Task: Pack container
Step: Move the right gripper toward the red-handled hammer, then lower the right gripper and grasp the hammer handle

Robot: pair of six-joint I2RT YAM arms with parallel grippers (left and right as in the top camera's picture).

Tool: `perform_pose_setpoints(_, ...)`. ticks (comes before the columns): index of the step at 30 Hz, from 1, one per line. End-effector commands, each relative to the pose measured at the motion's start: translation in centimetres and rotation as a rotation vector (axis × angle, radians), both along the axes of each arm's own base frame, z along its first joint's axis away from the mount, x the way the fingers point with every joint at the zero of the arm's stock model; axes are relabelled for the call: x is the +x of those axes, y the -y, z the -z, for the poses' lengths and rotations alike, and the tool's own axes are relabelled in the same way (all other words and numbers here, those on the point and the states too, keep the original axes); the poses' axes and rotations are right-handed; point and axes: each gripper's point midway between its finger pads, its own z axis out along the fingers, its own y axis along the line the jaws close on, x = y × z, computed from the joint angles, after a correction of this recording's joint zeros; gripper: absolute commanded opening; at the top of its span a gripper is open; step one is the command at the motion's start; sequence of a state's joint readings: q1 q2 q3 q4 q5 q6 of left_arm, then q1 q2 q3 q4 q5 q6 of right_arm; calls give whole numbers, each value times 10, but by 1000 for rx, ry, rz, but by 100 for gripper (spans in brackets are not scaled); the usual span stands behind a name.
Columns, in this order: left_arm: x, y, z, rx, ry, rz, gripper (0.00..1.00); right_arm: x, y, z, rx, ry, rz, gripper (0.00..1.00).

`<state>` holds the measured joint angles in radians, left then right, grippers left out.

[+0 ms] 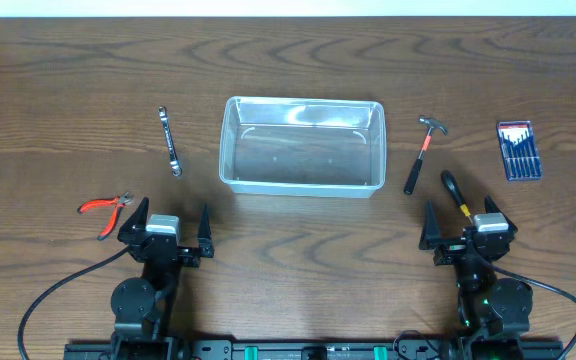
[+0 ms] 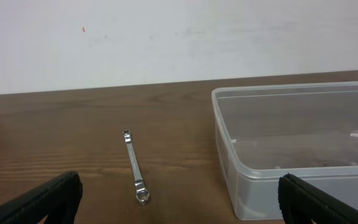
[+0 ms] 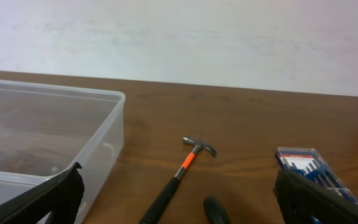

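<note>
The clear plastic container (image 1: 302,146) stands empty at the table's middle; it also shows in the left wrist view (image 2: 297,149) and the right wrist view (image 3: 42,130). A silver wrench (image 1: 170,140) (image 2: 134,167) lies left of it. Red-handled pliers (image 1: 104,209) lie at front left. A small hammer (image 1: 420,152) (image 3: 179,175) lies right of the container, a black-handled screwdriver (image 1: 455,190) (image 3: 216,210) nearer me, and a blue screwdriver set (image 1: 518,150) (image 3: 312,167) at far right. My left gripper (image 1: 166,228) (image 2: 179,202) and right gripper (image 1: 465,228) (image 3: 179,196) are open and empty near the front edge.
A white wall rises behind the table's far edge. Black cables run from both grippers at the front.
</note>
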<state>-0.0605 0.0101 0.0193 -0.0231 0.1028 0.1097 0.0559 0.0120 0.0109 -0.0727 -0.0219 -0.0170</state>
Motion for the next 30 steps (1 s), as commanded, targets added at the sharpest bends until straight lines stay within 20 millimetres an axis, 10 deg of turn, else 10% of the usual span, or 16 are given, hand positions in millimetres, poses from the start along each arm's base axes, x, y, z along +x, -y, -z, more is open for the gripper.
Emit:
perform_pose_setpoints(1, -1, -1, 13, 18, -37, -1, 98, 0, -1, 1, 24, 2, -1, 99)
perform_pose_setpoints(7, -1, -3, 4, -249, -43, -42, 98, -1, -15, -6, 196, 6, -69, 99)
perform_pose_setpoints(19, -15, -24, -110, -188, -239, -180, 98, 7, -3, -68, 184, -132, -12, 99)
perform_pose_setpoints(30, -12, -26, -74, -109, -732, -237, 98, 35, 7, -121, 89, -786, 34, 99)
